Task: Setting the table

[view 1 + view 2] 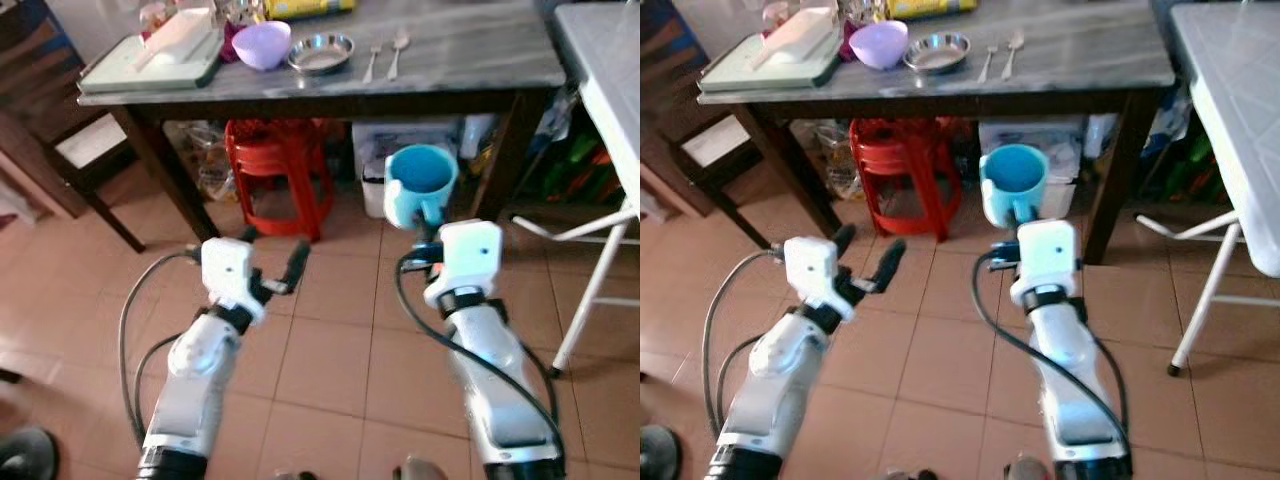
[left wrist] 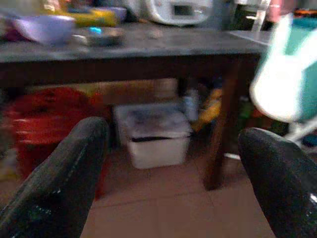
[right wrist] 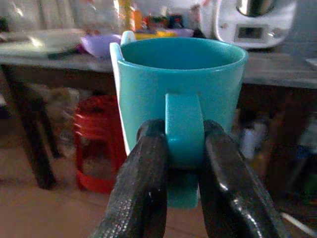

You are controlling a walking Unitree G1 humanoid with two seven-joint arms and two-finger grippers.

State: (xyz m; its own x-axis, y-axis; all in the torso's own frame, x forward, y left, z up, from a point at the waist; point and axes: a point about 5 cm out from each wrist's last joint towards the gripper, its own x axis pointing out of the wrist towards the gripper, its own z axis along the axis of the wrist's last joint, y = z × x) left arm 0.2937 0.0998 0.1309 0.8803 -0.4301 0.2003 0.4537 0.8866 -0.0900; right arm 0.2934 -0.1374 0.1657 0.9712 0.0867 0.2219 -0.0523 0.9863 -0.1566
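Observation:
My right gripper (image 3: 183, 166) is shut on the handle of a teal mug (image 1: 420, 183), holding it upright above the tiled floor in front of the grey-topped table (image 1: 470, 60). My left gripper (image 1: 270, 262) is open and holds nothing, out to the left of the mug at about the same height. On the table stand a purple bowl (image 1: 261, 44), a steel dish (image 1: 321, 53), and a fork (image 1: 372, 60) beside a spoon (image 1: 396, 50). In the left wrist view the black fingers (image 2: 59, 183) spread wide, with the mug (image 2: 287, 74) blurred at the side.
A green tray (image 1: 150, 58) with a white scoop lies at the table's left end. Under the table stand stacked red stools (image 1: 280, 170) and a white bin (image 1: 375, 185). A white folding table (image 1: 610, 90) is on the right, a dark chair (image 1: 60, 150) on the left.

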